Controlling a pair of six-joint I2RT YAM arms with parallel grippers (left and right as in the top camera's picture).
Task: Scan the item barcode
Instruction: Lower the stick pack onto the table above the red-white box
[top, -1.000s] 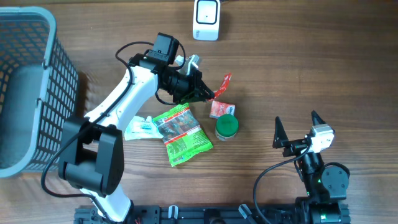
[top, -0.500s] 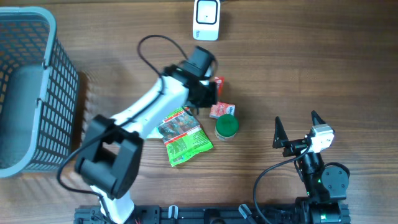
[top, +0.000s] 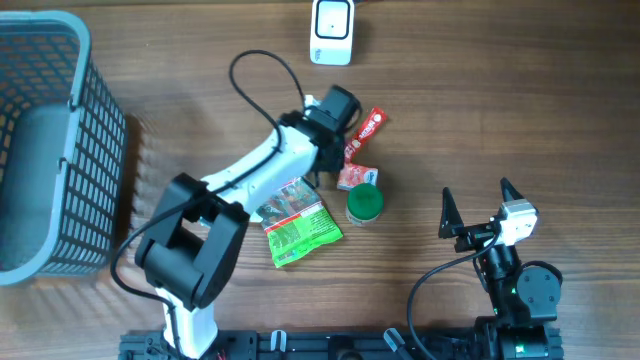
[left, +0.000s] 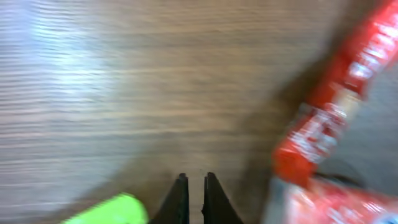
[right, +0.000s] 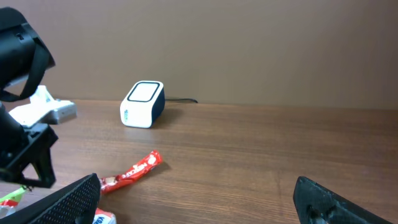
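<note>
A white barcode scanner (top: 331, 30) (right: 142, 103) stands at the table's far edge. A red snack bar wrapper (top: 365, 132) (right: 132, 172) (left: 336, 99) lies flat on the wood, below and right of the scanner. My left gripper (top: 335, 155) (left: 193, 180) hangs just left of the wrapper, shut with nothing between its fingers; the wrist view is blurred. Apart from everything, my right gripper (top: 478, 215) (right: 199, 202) stands open at the near right, facing the wrapper and scanner.
A small red-and-white packet (top: 357, 176), a green-capped item (top: 365, 203) and a green snack bag (top: 295, 220) lie close below the left gripper. A grey mesh basket (top: 50, 140) fills the left side. A cable loops over the table by the left arm.
The left arm has come down and turned its wrist. The red wrapper, held up in its jaws a second ago, now lies flat beside the shut fingers. The right arm is still.
</note>
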